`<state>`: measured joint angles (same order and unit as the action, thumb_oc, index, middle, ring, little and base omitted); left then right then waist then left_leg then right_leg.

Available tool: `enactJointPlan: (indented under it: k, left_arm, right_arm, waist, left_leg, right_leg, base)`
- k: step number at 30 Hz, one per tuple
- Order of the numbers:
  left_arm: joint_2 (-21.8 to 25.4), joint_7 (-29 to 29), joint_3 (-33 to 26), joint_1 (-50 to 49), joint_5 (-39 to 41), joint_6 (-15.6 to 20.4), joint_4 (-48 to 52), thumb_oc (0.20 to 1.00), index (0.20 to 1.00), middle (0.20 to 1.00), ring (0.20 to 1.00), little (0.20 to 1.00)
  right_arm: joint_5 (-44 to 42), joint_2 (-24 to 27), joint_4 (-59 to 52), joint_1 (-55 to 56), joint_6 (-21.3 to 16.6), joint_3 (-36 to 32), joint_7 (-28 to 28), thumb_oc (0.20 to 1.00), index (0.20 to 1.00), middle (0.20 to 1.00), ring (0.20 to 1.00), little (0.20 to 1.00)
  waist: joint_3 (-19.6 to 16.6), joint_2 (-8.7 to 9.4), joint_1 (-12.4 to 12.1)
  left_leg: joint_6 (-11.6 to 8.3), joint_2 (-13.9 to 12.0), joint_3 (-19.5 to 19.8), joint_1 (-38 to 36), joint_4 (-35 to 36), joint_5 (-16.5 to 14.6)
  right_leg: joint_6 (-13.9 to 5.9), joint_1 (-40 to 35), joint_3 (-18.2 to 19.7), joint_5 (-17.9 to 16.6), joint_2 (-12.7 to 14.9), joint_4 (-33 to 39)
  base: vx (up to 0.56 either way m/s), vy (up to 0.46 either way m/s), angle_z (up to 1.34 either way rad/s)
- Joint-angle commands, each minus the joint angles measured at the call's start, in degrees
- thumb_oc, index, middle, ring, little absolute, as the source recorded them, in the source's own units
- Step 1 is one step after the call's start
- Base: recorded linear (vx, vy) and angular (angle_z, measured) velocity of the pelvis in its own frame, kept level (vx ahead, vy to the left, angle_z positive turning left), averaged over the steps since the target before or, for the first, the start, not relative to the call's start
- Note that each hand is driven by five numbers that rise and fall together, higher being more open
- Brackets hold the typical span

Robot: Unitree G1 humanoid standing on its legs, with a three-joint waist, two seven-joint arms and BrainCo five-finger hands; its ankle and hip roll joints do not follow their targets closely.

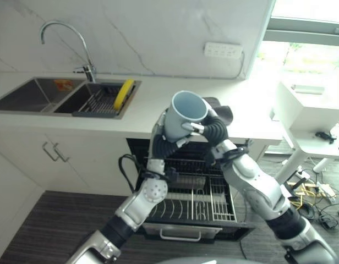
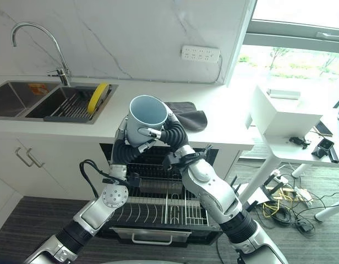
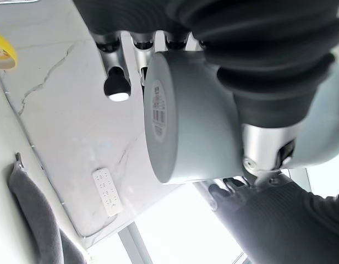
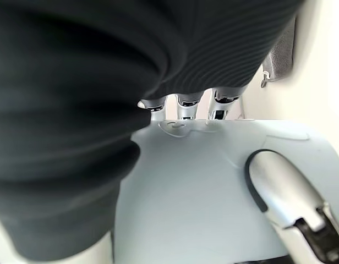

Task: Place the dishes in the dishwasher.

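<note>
Two silver-grey jointed arms with black forearm segments and round silver joint housings. Left hand (image 2: 127, 147) and right hand (image 2: 170, 133): dark ribbed covers over back and wrist; silver fingers (image 3: 115, 55), dark tips.

The mug (image 1: 184, 116) hides most of the left hand (image 1: 161, 144) behind its wall, so only a thumb and part of the ribbed cover show there. The right hand (image 1: 211, 131) lies against the mug's far side, its fingers (image 4: 183, 107) cut short by the mug's wall in the right wrist view. The grey cloth (image 2: 187, 114) on the bench (image 1: 158, 104) is partly covered by the right wrist. The dishwasher rack (image 1: 197, 198) is crossed by both forearms, but its front right corner is in view. The orange item (image 1: 62, 84) in the sink (image 1: 26, 93) is too small to tell. The sink's left end runs off the edge.
</note>
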<state>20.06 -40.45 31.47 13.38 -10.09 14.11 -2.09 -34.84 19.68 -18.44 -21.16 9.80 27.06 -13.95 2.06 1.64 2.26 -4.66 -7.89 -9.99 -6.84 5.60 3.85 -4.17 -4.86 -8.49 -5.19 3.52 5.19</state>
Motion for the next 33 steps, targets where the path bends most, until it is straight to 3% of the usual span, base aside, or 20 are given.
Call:
enactJointPlan:
  k: [1, 15, 16, 17, 33]
  left_arm:
    - [0.6, 0.5, 1.2, 6.8, -1.4, 3.2, 2.5, 0.2, 0.2, 0.2, 0.2, 0.2]
    - [0.7, 0.9, 2.9, 7.2, -2.3, 2.7, 4.7, 0.2, 0.2, 0.2, 0.2, 0.2]
    - [0.8, 0.8, 2.9, 7.3, -2.3, 2.7, 4.8, 0.2, 0.2, 0.2, 0.2, 0.2]
    - [0.8, 0.8, 3.0, 7.6, -2.5, 2.5, 4.9, 0.2, 0.2, 0.2, 0.2, 0.2]
    - [0.6, 1.4, 3.5, 7.8, -1.8, 2.8, 4.3, 0.2, 0.2, 0.2, 0.2, 0.2]
  right_arm:
    - [1.9, -2.8, -1.8, -6.3, -3.2, -0.9, -1.9, 1.0, 1.0, 1.0, 1.0, 1.0]
    - [3.9, -4.3, -2.1, -6.4, -3.9, 0.2, -5.7, 1.0, 1.0, 1.0, 1.0, 1.0]
    - [4.0, -4.2, -2.1, -6.5, -3.7, 0.4, -5.3, 0.944, 0.944, 0.944, 0.944, 0.944]
    - [4.1, -4.1, -2.1, -6.7, -3.1, 0.6, -4.6, 0.2, 0.2, 0.2, 0.2, 0.2]
    - [6.0, -3.6, -3.0, -7.0, -4.7, -0.1, -4.5, 0.2, 0.2, 0.2, 0.2, 0.2]
  waist:
    - [1.5, 1.9, -0.6]
    - [1.7, 1.59, -0.6]
    - [1.8, 1.63, -0.7]
    - [1.9, 1.66, -0.7]
    - [1.8, 1.55, -0.4]
  left_leg:
    - [2.46, 1.9, -0.6, -2.4, -0.6, -6.6]
    - [2.45, 1.8, -0.7, -2.0, -0.6, -6.3]
    - [2.46, 1.8, -0.7, -2.0, -0.6, -6.3]
    - [2.46, 1.8, -0.7, -2.1, -0.6, -6.4]
    - [2.51, 1.9, -0.8, -2.3, -0.6, -6.4]
  right_leg:
    - [-3.23, -3.5, 0.4, 3.9, 2.5, -0.2]
    - [-3.17, -3.1, 0.4, 3.8, 2.6, -0.2]
    - [-3.19, -3.2, 0.4, 3.8, 2.6, -0.2]
    - [-3.2, -3.3, 0.4, 3.9, 2.6, -0.2]
    - [-3.28, -3.3, 0.5, 3.8, 2.6, -0.2]
  base:
    - [0.0, 0.0, 0.0]
    - [-0.01, 0.002, 0.01]
    - [0.0, 0.0, 0.0]
    - [0.0, 0.0, 0.0]
    - [0.0, 0.0, 0.0]
